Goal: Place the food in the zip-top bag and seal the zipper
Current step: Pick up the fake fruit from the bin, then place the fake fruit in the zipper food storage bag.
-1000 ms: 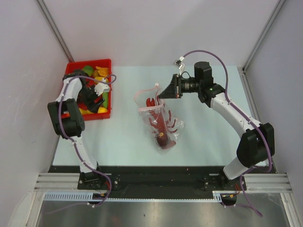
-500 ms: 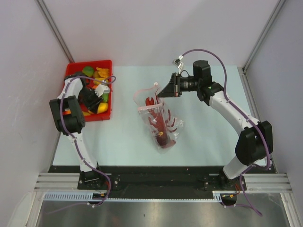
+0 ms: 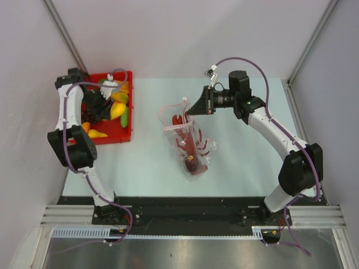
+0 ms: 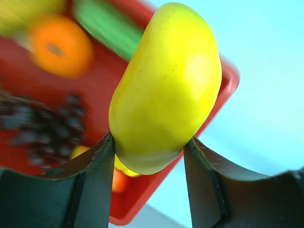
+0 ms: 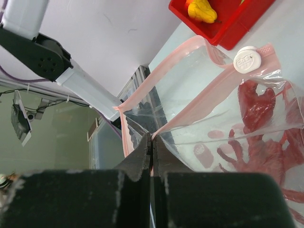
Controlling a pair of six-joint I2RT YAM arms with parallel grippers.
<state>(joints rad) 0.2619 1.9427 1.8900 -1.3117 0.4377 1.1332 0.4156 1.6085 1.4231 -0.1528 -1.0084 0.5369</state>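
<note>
Gripping a yellow fruit (image 4: 166, 85), my left pincer (image 4: 148, 142) has one finger pressed on each side of it, near its lower end. In the view from above, this fruit (image 3: 118, 110) is over the right part of the red tray (image 3: 127, 134), and my left pincer (image 3: 106, 106) reaches to it from the left side. Under the fruit, in my left wrist view, I see the tray's corner (image 4: 229, 83) and the pale bench (image 4: 266, 71) behind it. The other food in the tray is blurred here: an orange piece (image 4: 61, 45), a green piece (image 4: 107, 26) and a dark grape bunch (image 4: 47, 123).

My right pincer (image 5: 151, 142) is closed together on the mouth edge of the zip-top bag (image 5: 228, 118), with the thin plastic pinched between the two fingers. The bag's mouth stands open; the zipper (image 5: 164, 71), a pink strip, runs along both lips, and a small white round piece (image 5: 247, 61) sits on the nearer lip.

From above, the bag (image 3: 188, 143) lies in the middle of the bench (image 3: 252, 162), well apart from the tray, with its mouth toward the far side, where my right pincer (image 3: 190, 111) holds it up. There is red inside the bag, but whether this is print or food I cannot tell.
</note>
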